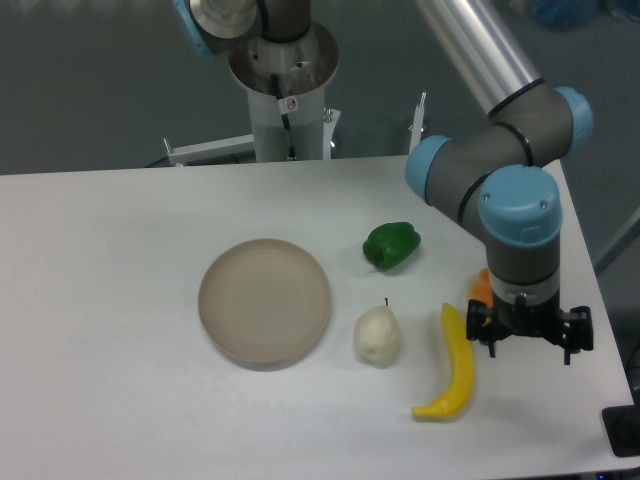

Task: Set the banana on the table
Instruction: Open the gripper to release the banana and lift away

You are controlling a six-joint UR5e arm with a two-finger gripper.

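Observation:
The bright yellow banana (454, 366) lies flat on the white table (120, 300), right of the pale pear (377, 335), with nothing touching it. My gripper (531, 345) hangs to the banana's right, a short gap away, near the table's right edge. Its fingers point down and stand apart, holding nothing.
A round beige plate (265, 300) sits left of the pear. A green pepper (391, 245) lies behind the pear. A small orange fruit (481, 287) peeks out behind the gripper's wrist. The robot's base column (285, 90) stands at the table's far edge.

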